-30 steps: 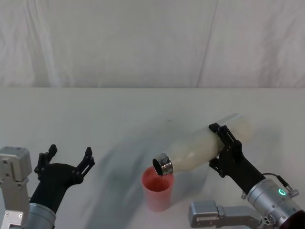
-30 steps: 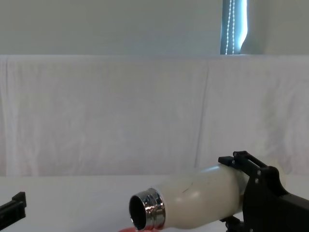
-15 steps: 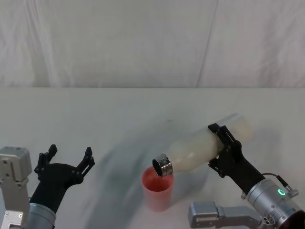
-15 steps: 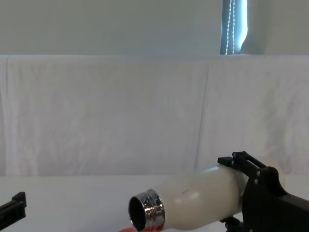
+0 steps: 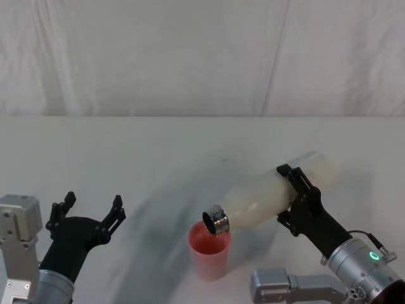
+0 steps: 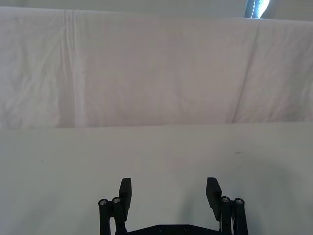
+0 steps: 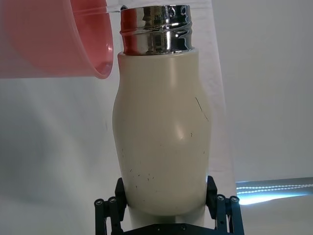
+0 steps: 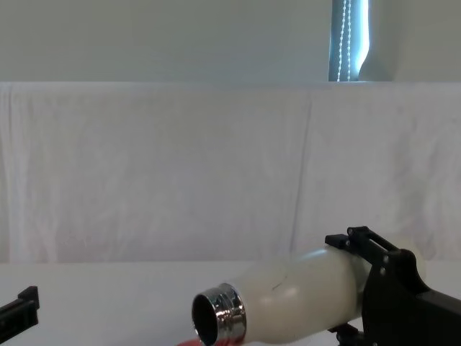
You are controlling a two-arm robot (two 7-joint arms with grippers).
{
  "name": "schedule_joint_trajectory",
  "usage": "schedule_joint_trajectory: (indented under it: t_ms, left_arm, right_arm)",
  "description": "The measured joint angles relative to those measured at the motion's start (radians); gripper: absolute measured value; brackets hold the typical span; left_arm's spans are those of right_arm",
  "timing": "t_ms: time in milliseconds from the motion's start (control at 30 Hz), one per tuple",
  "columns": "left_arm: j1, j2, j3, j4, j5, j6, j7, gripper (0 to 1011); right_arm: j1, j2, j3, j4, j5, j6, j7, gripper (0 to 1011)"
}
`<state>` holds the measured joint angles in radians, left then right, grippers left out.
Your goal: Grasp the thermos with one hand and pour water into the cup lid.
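The cream-white thermos (image 5: pixel 266 196) lies tilted nearly flat, its steel neck (image 5: pixel 216 220) pointing down and left over the pink cup lid (image 5: pixel 209 250), which stands upright on the white table. My right gripper (image 5: pixel 294 197) is shut on the thermos body, as the right wrist view shows with the thermos (image 7: pixel 164 132) between the fingers and the cup lid rim (image 7: pixel 58 44) just beside the neck. In the chest view the thermos (image 8: pixel 288 303) points its open mouth toward me. My left gripper (image 5: pixel 88 209) rests open at the near left, well apart from the cup lid; its empty fingers (image 6: pixel 125 192) show in the left wrist view.
A white cloth hangs as a backdrop behind the table. A grey part of the robot (image 5: pixel 297 285) sits at the near edge below the right arm. Bare table lies between the left gripper and the cup lid.
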<state>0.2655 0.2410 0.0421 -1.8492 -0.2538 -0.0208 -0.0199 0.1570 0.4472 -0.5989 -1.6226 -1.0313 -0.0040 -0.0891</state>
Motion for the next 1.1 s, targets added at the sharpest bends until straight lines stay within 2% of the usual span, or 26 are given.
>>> schedule_joint_trajectory:
  t_ms: [1100]
  left_arm:
    - [0.000, 0.000, 0.000, 0.000, 0.000, 0.000, 0.000, 1001]
  right_arm:
    - [0.001, 0.000, 0.000, -0.002, -0.003, 0.002, -0.002, 962]
